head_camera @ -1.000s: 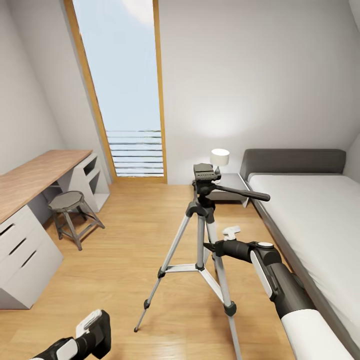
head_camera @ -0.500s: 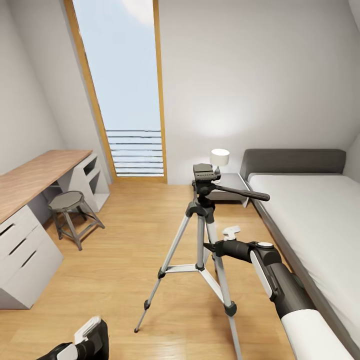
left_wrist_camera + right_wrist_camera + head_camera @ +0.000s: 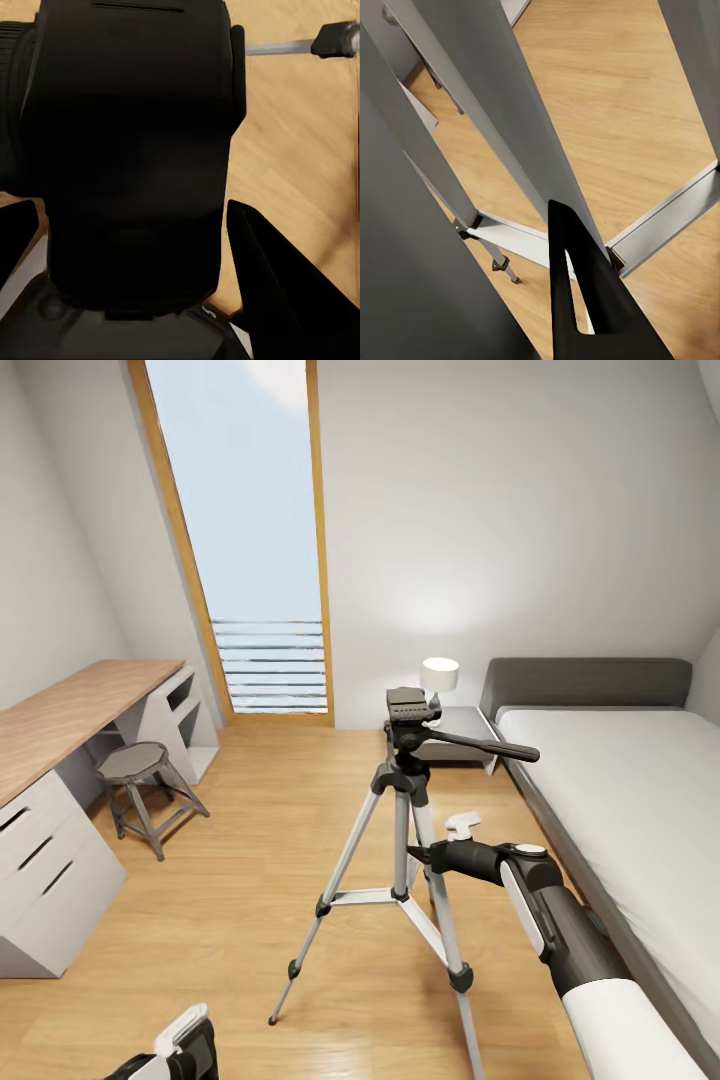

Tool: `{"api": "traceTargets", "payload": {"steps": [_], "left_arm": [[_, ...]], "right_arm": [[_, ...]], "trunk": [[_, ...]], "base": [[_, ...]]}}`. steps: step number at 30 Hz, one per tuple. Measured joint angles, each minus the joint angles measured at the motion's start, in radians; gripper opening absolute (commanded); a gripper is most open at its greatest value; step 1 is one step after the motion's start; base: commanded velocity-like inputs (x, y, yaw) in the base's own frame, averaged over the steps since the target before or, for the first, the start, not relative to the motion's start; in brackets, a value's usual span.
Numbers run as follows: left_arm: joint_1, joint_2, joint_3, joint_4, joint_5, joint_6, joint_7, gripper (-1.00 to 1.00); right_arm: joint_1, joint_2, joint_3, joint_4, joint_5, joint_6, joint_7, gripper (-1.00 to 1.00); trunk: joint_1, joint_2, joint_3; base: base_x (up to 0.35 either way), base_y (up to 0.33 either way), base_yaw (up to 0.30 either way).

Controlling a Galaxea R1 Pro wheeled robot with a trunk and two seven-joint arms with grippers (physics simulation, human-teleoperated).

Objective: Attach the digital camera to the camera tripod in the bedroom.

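Wooden-topped desk (image 3: 70, 712) with white drawers along the left wall; round grey stool (image 3: 135, 763) just beside it. Tall wood-framed window (image 3: 250, 530) behind. White lamp (image 3: 440, 674) on grey nightstand (image 3: 462, 732).

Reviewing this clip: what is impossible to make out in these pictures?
- Left gripper: cut off by the head view's bottom edge; in the left wrist view the digital camera blocks most of the picture, so the grip itself is hard to judge.
- Right gripper: its fingertips sit behind the camera tripod legs, and one finger shows in the right wrist view, so open or shut cannot be told.
- Camera's red button: unseen.
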Motion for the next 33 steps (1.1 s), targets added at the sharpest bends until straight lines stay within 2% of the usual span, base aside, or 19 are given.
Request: {"api": "traceTargets", "payload": {"steps": [4, 7, 9, 12, 14, 17, 19, 21, 23, 24, 25, 26, 27, 28, 29, 30, 31, 32, 33], "left_arm": [[0.001, 0.007, 0.002, -0.028, -0.009, -0.021, -0.003, -1.0], [-0.001, 0.04, 0.003, -0.173, -0.01, 0.048, -0.003, -1.0], [-0.001, 0.065, 0.005, -0.33, -0.005, 0.156, -0.001, -1.0], [-0.002, 0.109, 0.01, -0.558, 0.001, 0.405, 0.017, -1.0], [-0.005, 0.123, 0.021, -0.669, 0.015, 0.541, 0.037, -1.0], [-0.028, 0.132, 0.061, -0.743, 0.027, 0.656, 0.062, -1.0], [-0.082, 0.137, 0.11, -0.778, 0.043, 0.71, 0.081, -1.0], [-0.149, 0.147, 0.136, -0.8, 0.054, 0.753, 0.091, -1.0], [-0.2, 0.156, 0.145, -0.831, 0.075, 0.795, 0.095, -1.0], [-0.231, 0.16, 0.149, -0.853, 0.058, 0.824, 0.099, -1.0], [-0.25, 0.161, 0.15, -0.867, 0.088, 0.835, 0.101, -1.0], [-0.283, 0.161, 0.153, -0.886, 0.062, 0.855, 0.106, -1.0], [-0.304, 0.159, 0.153, -0.895, 0.09, 0.861, 0.109, -1.0], [-0.324, 0.156, 0.154, -0.901, 0.076, 0.867, 0.113, -1.0], [-0.361, 0.15, 0.155, -0.911, 0.071, 0.876, 0.122, -1.0], [-0.384, 0.144, 0.155, -0.916, 0.096, 0.877, 0.127, -1.0], [-0.43, 0.122, 0.156, -0.926, 0.063, 0.885, 0.144, -1.0], [-0.458, 0.111, 0.156, -0.933, 0.11, 0.884, 0.15, -1.0], [-0.49, 0.09, 0.156, -0.943, 0.079, 0.889, 0.165, -1.0]], "right_arm": [[0.0, 0.001, 0.001, 0.0, 0.0, 0.0, -0.001, -1.0], [0.0, 0.001, 0.001, 0.001, 0.0, 0.0, -0.001, -1.0], [0.0, 0.001, 0.001, 0.001, 0.0, -0.001, -0.001, -1.0], [0.0, 0.001, 0.001, -0.001, 0.001, 0.001, -0.001, -1.0], [0.0, 0.001, 0.001, 0.0, 0.001, 0.001, -0.001, -1.0], [0.0, 0.001, 0.001, 0.001, 0.0, 0.0, -0.001, -1.0], [0.0, 0.001, 0.001, 0.001, 0.0, 0.0, -0.001, -1.0], [0.0, 0.0, 0.001, 0.0, 0.0, 0.0, -0.001, -1.0], [0.0, 0.0, 0.001, 0.001, -0.001, -0.001, -0.001, -1.0], [0.0, 0.0, 0.001, -0.001, 0.0, 0.001, -0.001, -1.0], [0.0, 0.0, 0.001, 0.002, -0.001, -0.001, -0.001, -1.0], [0.0, 0.0, 0.001, -0.001, 0.0, 0.001, -0.001, -1.0], [0.0, 0.0, 0.001, 0.001, -0.001, -0.001, -0.001, -1.0], [0.0, 0.0, 0.001, 0.0, -0.001, 0.0, -0.001, -1.0], [0.0, 0.0, 0.0, -0.001, 0.0, 0.001, -0.001, -1.0], [0.0, 0.0, 0.0, 0.002, -0.001, -0.001, -0.001, -1.0], [0.0, 0.0, 0.0, -0.003, 0.001, 0.002, 0.0, -1.0], [0.0, 0.0, 0.0, 0.002, 0.0, -0.001, 0.0, -1.0], [0.0, 0.0, -0.001, -0.001, 0.001, 0.001, 0.001, -1.0]], "trunk": [[0.0, 0.0, 0.0], [0.0, 0.0, 0.0], [0.0, 0.0, 0.0], [0.0, 0.0, 0.0], [0.0, 0.0, 0.0], [0.0, 0.0, 0.0], [0.0, 0.0, 0.0], [0.0, 0.0, 0.0], [0.0, 0.0, 0.0], [0.0, 0.0, 0.0], [0.0, 0.0, 0.0], [0.0, 0.0, 0.0], [0.0, 0.0, 0.0], [0.0, 0.0, 0.0], [0.0, 0.0, 0.0], [0.0, 0.0, 0.0], [0.0, 0.001, 0.0], [0.0, 0.0, 0.0], [0.0, 0.0, 0.0]], "base": [[0.0, 0.0, 0.0], [0.0, 0.0, 0.0], [0.0, 0.0, 0.0], [0.0, 0.0, 0.0], [0.0, 0.0, 0.0], [0.0, 0.0, 0.0], [0.0, 0.0, 0.0], [0.0, 0.0, 0.0], [0.0, 0.0, 0.0], [0.0, 0.0, 0.0], [0.0, 0.0, 0.0], [0.0, 0.0, 0.0], [0.0, 0.0, 0.0], [0.0, 0.0, 0.0], [0.0, 0.0, 0.0], [0.0, 0.0, 0.0], [0.0, 0.0, 0.0], [0.0, 0.0, 0.0], [0.0, 0.0, 0.0]]}}
